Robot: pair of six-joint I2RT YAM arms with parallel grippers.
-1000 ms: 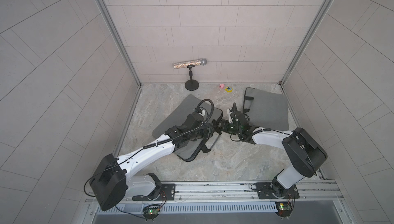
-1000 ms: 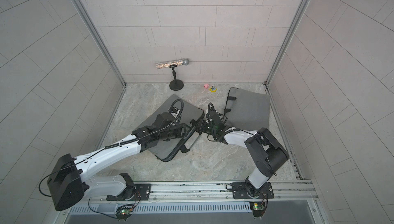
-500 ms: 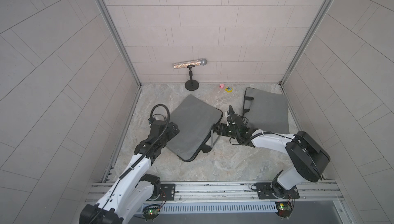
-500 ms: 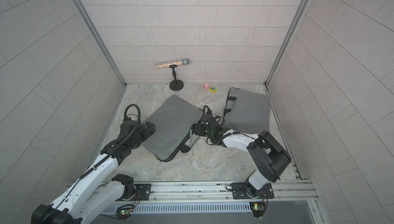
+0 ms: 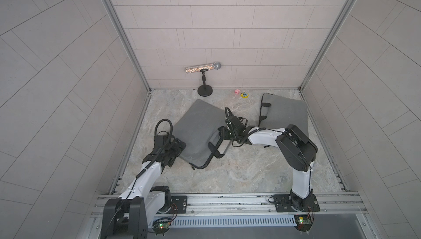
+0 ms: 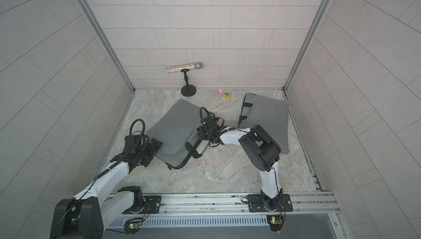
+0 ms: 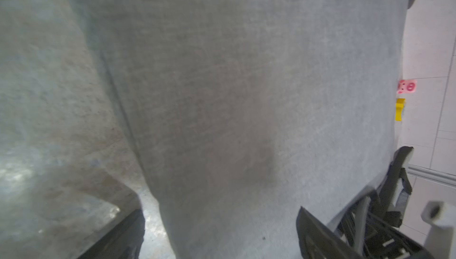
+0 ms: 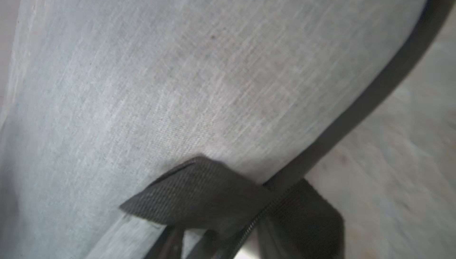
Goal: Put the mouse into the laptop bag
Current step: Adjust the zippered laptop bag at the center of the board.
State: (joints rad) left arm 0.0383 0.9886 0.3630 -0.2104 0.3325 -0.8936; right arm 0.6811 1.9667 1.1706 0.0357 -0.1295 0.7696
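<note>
The grey laptop bag point(image 5: 198, 124) point(image 6: 173, 126) lies flat mid-floor, its black handle strap point(image 5: 211, 156) at the near right edge. The mouse is out of view. My left gripper point(image 5: 181, 145) point(image 6: 157, 145) is open at the bag's near left corner; in the left wrist view point(image 7: 222, 240) the grey cloth lies between its wide-apart fingers. My right gripper point(image 5: 221, 135) point(image 6: 200, 135) is against the bag's right edge by the handle. The right wrist view shows only cloth, strap point(image 8: 197, 191) and zipper point(image 8: 259, 220) close up, so its jaws are unclear.
A second grey bag point(image 5: 284, 112) lies at the back right, under my right arm. A glitter microphone on a black stand point(image 5: 205, 67) is at the back wall, with a pink toy point(image 5: 237, 91) and a yellow one point(image 5: 245, 94) beside it. Walls close in on three sides.
My left arm has drawn back from over the bag's opening to its near left corner, and its gripper has opened wide. The right gripper has shifted slightly left onto the bag's edge.
</note>
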